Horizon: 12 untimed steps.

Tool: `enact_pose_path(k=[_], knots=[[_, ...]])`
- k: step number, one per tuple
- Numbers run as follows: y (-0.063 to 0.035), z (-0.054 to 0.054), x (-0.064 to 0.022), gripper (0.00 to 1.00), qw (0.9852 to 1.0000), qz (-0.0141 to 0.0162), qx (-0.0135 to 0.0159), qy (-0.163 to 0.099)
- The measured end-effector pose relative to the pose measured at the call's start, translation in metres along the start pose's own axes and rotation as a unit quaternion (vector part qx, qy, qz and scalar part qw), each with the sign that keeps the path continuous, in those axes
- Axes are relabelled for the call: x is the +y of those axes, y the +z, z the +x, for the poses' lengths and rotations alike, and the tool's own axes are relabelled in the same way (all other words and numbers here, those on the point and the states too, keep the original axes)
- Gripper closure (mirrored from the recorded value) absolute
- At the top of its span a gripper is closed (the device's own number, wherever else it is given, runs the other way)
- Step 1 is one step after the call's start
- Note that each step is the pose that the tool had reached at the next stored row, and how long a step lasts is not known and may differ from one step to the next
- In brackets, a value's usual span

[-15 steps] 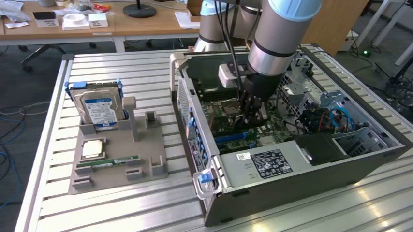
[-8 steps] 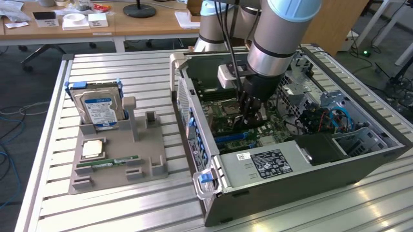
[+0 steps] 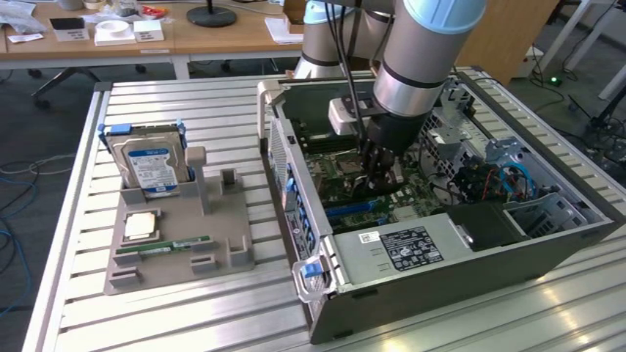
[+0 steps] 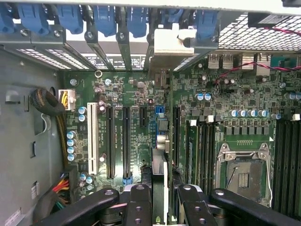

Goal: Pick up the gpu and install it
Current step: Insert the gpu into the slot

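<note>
Fingers of the black gripper press on both sides of the thin, flat, dark gpu, so the gripper is closed on it. In the wrist view the gpu is seen from its thin edge, so its face is hidden. Its pale metal end plate sits up against the row of blue clips at the back wall of the big grey metal computer case. The gpu stands upright over the green motherboard, between the long black slots and the square silver chip socket. The 2 fingers cover its lower part, so it is hard to tell if its bottom edge touches the board or is just above it.

In the exterior view the thick silver and blue robot arm reaches down into the open case. The gripper hides most of the gpu there, and the rest is too dark to make out. The top of the arm is cut off by the picture edge.

On the exterior view's left, a flat grey plastic holder lies on the ribbed metal table, near the case. A silver hard drive with a blue label stands upright in it. A small square chip lies flat in it, and a narrow green memory stick stands on its long edge.
</note>
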<state>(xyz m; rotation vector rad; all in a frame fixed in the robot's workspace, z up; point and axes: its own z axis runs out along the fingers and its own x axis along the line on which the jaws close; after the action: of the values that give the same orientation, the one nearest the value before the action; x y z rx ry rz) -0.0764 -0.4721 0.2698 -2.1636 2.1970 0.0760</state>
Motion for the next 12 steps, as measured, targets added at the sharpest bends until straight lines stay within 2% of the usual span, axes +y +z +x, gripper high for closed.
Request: enact_pose_path(k=[12], knots=[[0.0003, 0.0001, 0.0030, 0.74, 1.0000, 0.0000, 0.0000, 0.000]])
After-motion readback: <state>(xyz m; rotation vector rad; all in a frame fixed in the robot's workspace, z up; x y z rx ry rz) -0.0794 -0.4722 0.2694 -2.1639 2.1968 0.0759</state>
